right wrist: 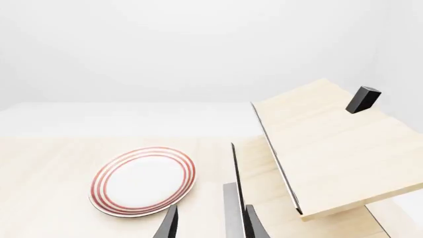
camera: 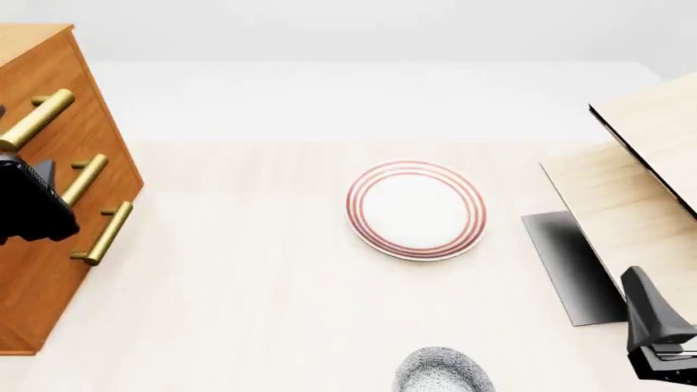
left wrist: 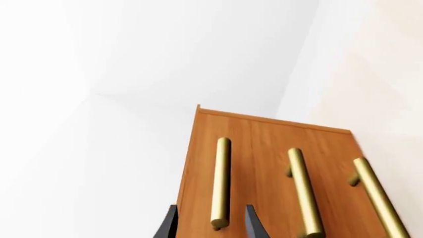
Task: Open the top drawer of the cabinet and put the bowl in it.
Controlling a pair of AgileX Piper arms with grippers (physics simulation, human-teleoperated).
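cabinet (left wrist: 264,168) front fills view | three brass handles | jaws straddle top drawer handle (left wrist: 221,182), apart

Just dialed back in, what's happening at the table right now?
The left hand is open, lined up on the top drawer handle of the cabinet, fingers either side of the bar. All three drawers look shut. The bowl sits untouched at the near table edge, in front of the plate. The right hand is open, holding nothing, by the pale wooden stand.

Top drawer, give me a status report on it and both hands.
Left hand open, straddling top drawer's handle. Top drawer shut. Right hand open, empty. Bowl on table, untouched; nothing blocking.
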